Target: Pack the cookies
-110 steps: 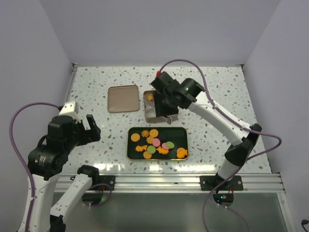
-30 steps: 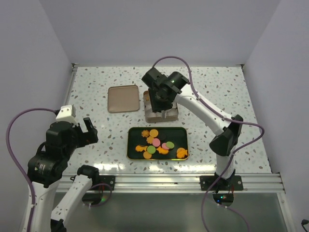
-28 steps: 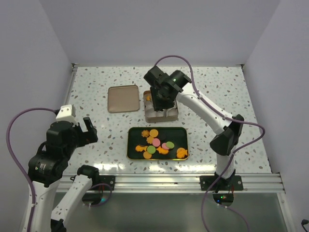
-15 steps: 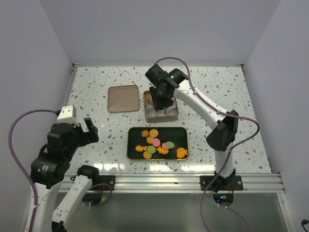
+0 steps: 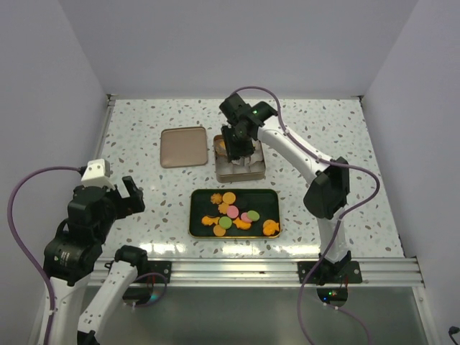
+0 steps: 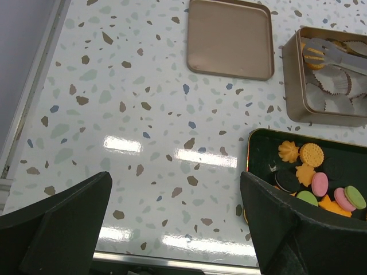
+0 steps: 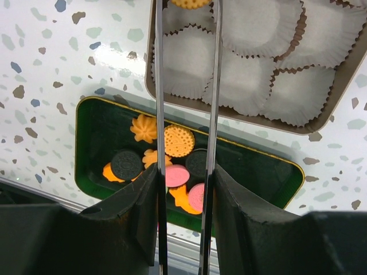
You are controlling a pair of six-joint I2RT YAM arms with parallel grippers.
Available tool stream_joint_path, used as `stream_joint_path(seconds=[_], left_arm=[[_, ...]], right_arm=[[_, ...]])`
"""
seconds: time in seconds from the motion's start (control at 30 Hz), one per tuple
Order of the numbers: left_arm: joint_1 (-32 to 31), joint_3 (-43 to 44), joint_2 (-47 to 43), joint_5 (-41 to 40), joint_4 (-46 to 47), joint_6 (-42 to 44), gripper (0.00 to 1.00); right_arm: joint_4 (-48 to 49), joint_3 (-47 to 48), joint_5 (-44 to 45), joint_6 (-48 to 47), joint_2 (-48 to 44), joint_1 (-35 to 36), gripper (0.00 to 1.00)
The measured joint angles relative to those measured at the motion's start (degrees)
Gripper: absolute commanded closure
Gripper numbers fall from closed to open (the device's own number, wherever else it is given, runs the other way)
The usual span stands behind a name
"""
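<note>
Over the tin (image 6: 327,119), right gripper's tongs around orange cookie (image 6: 313,55), perhaps gripping

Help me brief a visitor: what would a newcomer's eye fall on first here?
The bright orange, pink and green cookies in the dark tray, centre front, stand out first. Next comes the right arm, stretched far over the gold tin of white cups behind the tray, its tongs at an orange cookie in the tin's corner.
</note>
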Motion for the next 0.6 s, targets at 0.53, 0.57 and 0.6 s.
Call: stream_joint_path(seconds=[0.53, 0.57, 0.6], left_arm=[[0.00, -0.11, 0.15, 0.00, 0.31, 0.00, 0.00], [0.00, -0.11, 0.15, 0.00, 0.31, 0.00, 0.00], [0.00, -0.11, 0.15, 0.00, 0.31, 0.00, 0.00]], right_arm=[[1.99, -3.21, -0.98, 0.00, 0.83, 0.02, 0.51], [2.03, -3.19, -0.96, 0.00, 0.83, 0.02, 0.51], [2.08, -3.21, -0.96, 0.00, 0.83, 0.02, 0.50]])
